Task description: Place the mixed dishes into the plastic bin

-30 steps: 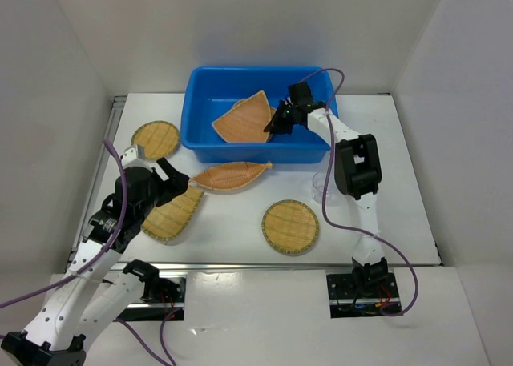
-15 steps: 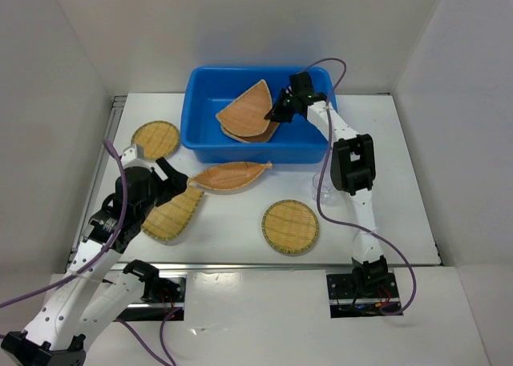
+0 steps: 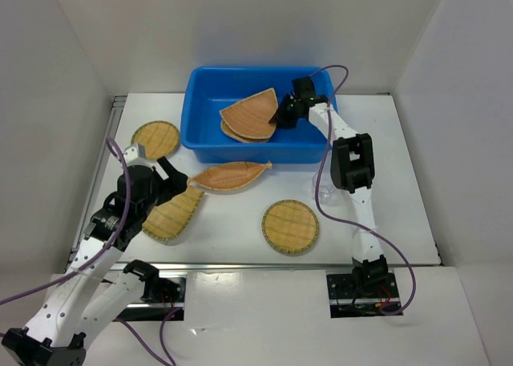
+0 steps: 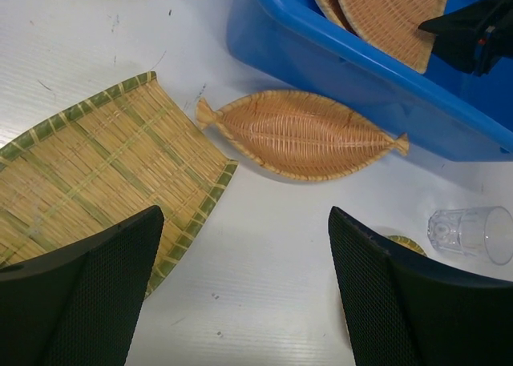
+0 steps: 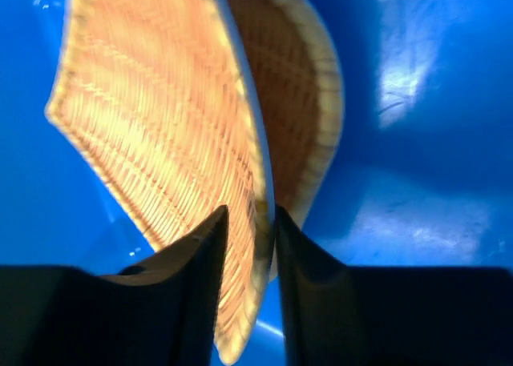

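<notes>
Inside the blue bin [image 3: 240,152], the right gripper [image 3: 282,118] is straddling a tilted tray [image 3: 250,111], grip unclear; the left gripper [image 4: 242,238] is hovering, fingers spread, near the leaf-shaped tray [image 4: 300,134]

My right arm [image 3: 353,164] reaches into the bright blue rectangular plastic bin [image 3: 240,152], jaws at a tilted tan woven tray [image 3: 248,114].

Two trays [image 3: 250,116], apparently stacked, in bin [image 3: 240,152]

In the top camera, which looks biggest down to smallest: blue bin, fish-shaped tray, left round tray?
1. Blue bin, easily largest.
2. Fish-shaped tray and left round tray: about alike, too close to rank.
</notes>
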You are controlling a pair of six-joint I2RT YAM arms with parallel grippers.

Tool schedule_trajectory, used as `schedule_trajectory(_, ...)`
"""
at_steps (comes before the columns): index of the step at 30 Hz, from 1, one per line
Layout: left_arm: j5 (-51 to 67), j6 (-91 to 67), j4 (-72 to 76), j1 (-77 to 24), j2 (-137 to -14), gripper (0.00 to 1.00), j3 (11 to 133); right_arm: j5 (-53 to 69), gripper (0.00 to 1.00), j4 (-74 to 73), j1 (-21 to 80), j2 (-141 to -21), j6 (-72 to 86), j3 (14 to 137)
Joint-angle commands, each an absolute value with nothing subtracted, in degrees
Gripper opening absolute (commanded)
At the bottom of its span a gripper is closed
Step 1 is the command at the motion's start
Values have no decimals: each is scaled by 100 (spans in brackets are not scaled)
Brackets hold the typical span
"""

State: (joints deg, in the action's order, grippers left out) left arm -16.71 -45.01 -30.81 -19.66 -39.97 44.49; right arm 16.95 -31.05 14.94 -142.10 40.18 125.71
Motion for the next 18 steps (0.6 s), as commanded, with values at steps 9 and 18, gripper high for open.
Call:
schedule_trajectory(9,-1915,-4097,-2926,-1873,-4130,100,4894,1417,70,-3322,1318,-13880,3719,13017)
schedule_trajectory(18,-3350,-4453,-4190,-1819,-5159,91,5510,642,77,-2930,1318,-11183,3041,11517)
